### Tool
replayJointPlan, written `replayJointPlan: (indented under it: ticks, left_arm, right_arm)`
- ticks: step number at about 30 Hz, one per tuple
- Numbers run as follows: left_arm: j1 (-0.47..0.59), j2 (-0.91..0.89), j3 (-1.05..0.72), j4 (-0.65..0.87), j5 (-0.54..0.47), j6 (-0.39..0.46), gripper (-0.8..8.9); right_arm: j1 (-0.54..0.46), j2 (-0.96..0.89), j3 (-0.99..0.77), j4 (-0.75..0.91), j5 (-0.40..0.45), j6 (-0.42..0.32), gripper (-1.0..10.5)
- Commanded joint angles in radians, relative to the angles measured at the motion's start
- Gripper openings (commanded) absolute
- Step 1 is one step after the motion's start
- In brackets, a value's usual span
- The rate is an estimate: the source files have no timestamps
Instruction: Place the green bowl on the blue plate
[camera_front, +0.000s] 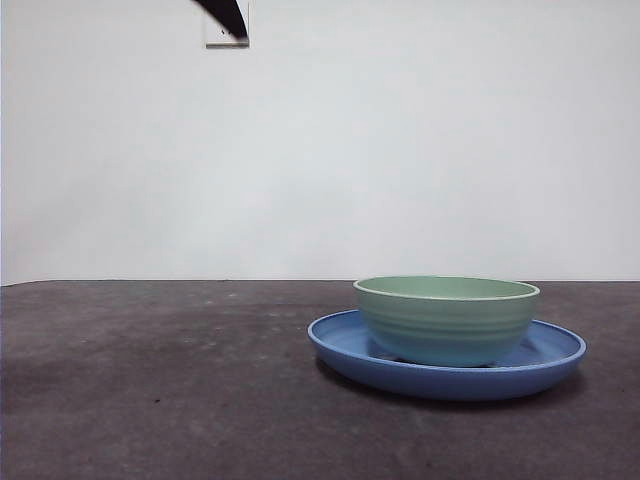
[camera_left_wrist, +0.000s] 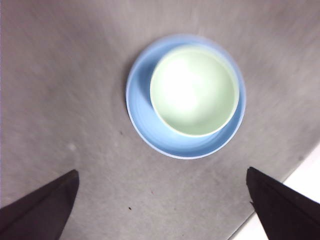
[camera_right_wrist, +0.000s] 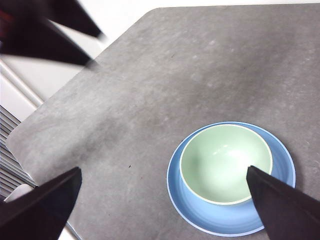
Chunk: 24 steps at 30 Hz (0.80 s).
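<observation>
- Behind the dark grey table (camera_front: 150, 400) you see a plain white wall (camera_front: 400, 150) with one small wall plate (camera_front: 226, 30) near its top.
- You have one green bowl (camera_front: 446, 320) and one blue plate (camera_front: 345, 345).
- Your bowl stands upright, mouth up, inside the plate, off-centre within its rim.
- Your left gripper (camera_left_wrist: 160, 210) hangs high above both, jaws spread and empty.
- Your right gripper (camera_right_wrist: 160, 210) is likewise released, holding nothing, above the table.
- Nothing else sits near the plate.
</observation>
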Motion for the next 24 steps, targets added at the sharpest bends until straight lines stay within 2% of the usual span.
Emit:
replayJointPlan:
  ticks: [1, 3, 8, 10, 19, 24]
  left_arm:
    - [-0.004, -0.091, -0.02, 0.008, -0.001, 0.027, 6.29]
    - [0.005, -0.209, -0.118, 0.034, -0.001, 0.049, 6.29]
    - [0.051, -0.563, -0.508, 0.184, -0.001, 0.07, 6.29]
    - [0.061, -0.654, -0.602, 0.227, -0.001, 0.072, 6.29]
    - [0.073, -0.938, -0.933, 0.361, 0.0, 0.038, 6.26]
    - [0.073, -0.999, -0.978, 0.365, 0.0, -0.002, 6.26]
  right_arm:
    - [0.004, 0.004, 0.015, 0.006, -0.002, 0.01, 5.9]
    - [0.004, 0.004, 0.015, 0.006, -0.001, 0.01, 5.9]
    - [0.004, 0.005, 0.015, 0.015, 0.002, 0.009, 5.9]
    - [0.004, 0.005, 0.015, 0.014, 0.007, 0.009, 5.9]
    - [0.004, 0.005, 0.015, 0.011, 0.011, 0.01, 5.9]
    - [0.003, 0.015, 0.015, -0.013, 0.077, 0.014, 5.9]
